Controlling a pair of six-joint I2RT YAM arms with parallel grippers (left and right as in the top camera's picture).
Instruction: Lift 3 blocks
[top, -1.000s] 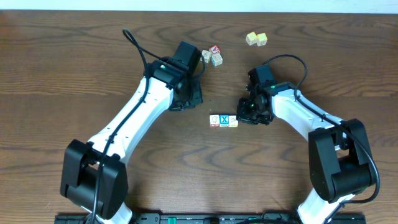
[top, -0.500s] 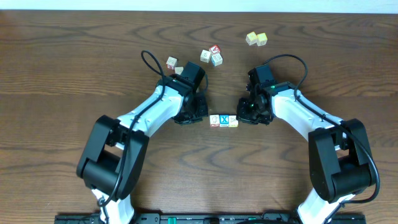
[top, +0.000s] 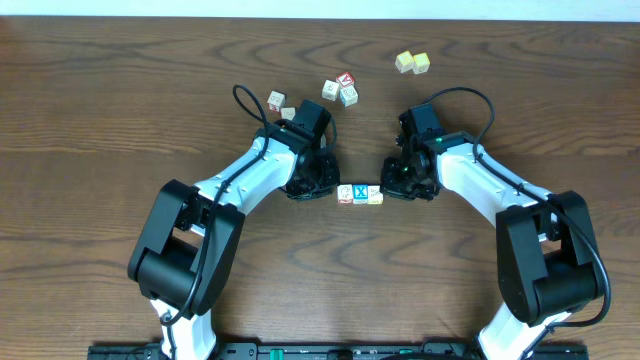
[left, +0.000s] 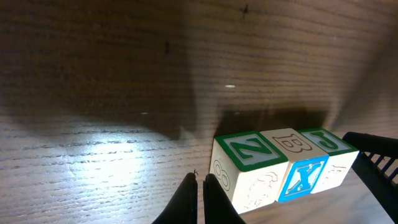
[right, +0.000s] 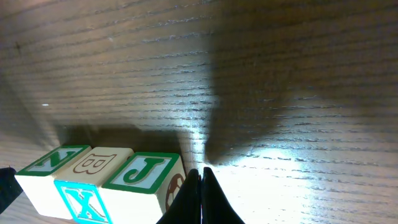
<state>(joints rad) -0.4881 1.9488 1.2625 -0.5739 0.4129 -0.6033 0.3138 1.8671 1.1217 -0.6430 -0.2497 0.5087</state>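
The three blocks (top: 360, 194) lay in one tight row, side to side and touching, flat on the table (top: 100, 110) near its middle. In the overhead view the order from my left ran: cream block with red trim (top: 345, 194), blue block with the white X (top: 360, 193), cream block with yellow trim (top: 375, 194). My wrist views showed letters on other faces of the same row: a green Z (left: 245, 152) at my left end, a brown B in the middle and a green J (right: 144, 171) at my right end. My left hand (top: 328, 188) stood low at the left end of the row, its two fingers (left: 186, 199) drawn together with only a slit between them, holding nothing; the tips were just beside the Z block, and I could not tell whether they touched it. My right hand (top: 390, 188) stood at the opposite end, fingers (right: 194, 196) pressed fully together and empty, tips just beside the J block. Toward the far edge lay a pale yellow pair of cubes (top: 412, 62), a small cluster of cubes (top: 341, 88) and two single cubes (top: 276, 100) just beside my left arm.
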